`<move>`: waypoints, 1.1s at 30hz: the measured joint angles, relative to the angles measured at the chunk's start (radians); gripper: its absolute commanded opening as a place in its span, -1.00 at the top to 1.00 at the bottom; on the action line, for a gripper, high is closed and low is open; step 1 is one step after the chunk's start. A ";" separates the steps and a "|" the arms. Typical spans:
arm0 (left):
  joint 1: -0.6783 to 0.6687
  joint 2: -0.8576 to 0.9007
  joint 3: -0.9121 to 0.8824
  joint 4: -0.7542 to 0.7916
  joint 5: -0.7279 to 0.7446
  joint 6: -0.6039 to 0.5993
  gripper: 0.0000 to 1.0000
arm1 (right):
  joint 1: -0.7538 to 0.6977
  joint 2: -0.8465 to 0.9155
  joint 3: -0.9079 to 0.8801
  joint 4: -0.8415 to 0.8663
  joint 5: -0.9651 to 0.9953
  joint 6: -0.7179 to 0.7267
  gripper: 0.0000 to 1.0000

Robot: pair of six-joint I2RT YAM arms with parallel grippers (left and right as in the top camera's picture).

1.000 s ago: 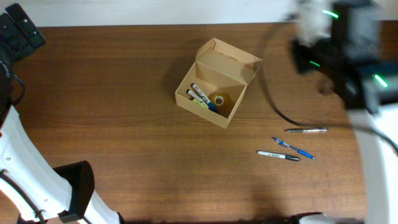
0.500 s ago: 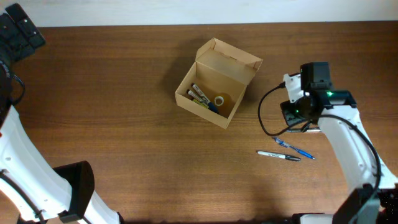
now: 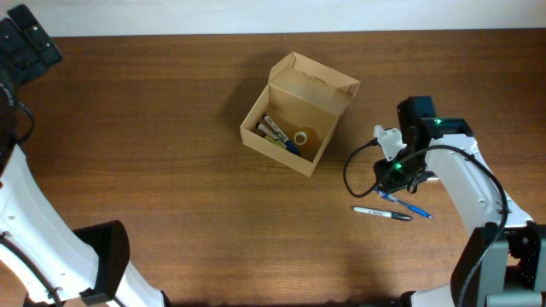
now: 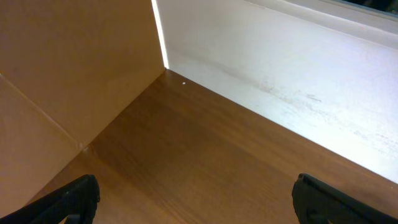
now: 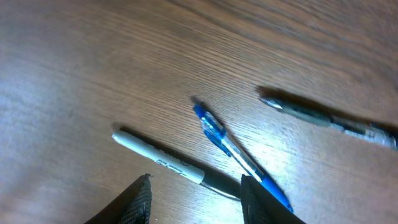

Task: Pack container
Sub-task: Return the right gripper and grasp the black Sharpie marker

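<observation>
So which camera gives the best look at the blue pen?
The right wrist view: the blue pen lies close up and large in the middle of the frame, its tip and barrel easy to make out. The overhead view shows it only as a small thin streak. The left wrist view shows none of it.

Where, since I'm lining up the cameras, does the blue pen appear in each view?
Overhead: the blue pen lies at lower right, slanting down to the right.
Left wrist: not in it.
Right wrist: the blue pen crosses the centre diagonally, tip toward lower right.
Shared landmark: the white-barrelled marker, lying just beside the pen on its lower-left side in both pictures.
</observation>
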 measured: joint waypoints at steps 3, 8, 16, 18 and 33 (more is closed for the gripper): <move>0.000 0.000 0.000 0.000 0.000 0.000 -1.00 | 0.029 0.000 0.000 0.002 -0.006 -0.063 0.08; 0.000 0.000 0.000 0.000 0.000 0.000 -0.99 | 0.086 0.000 0.000 -0.001 0.045 -0.135 0.08; 0.000 0.000 0.000 0.000 0.000 0.000 -1.00 | 0.151 0.000 0.000 -0.076 0.119 -0.178 0.03; 0.000 0.000 0.000 0.000 0.000 0.000 -1.00 | 0.164 0.000 0.000 -0.085 0.137 -0.181 0.02; 0.000 0.000 0.000 0.000 0.000 0.000 -1.00 | 0.182 0.039 -0.098 -0.009 0.190 -0.195 0.03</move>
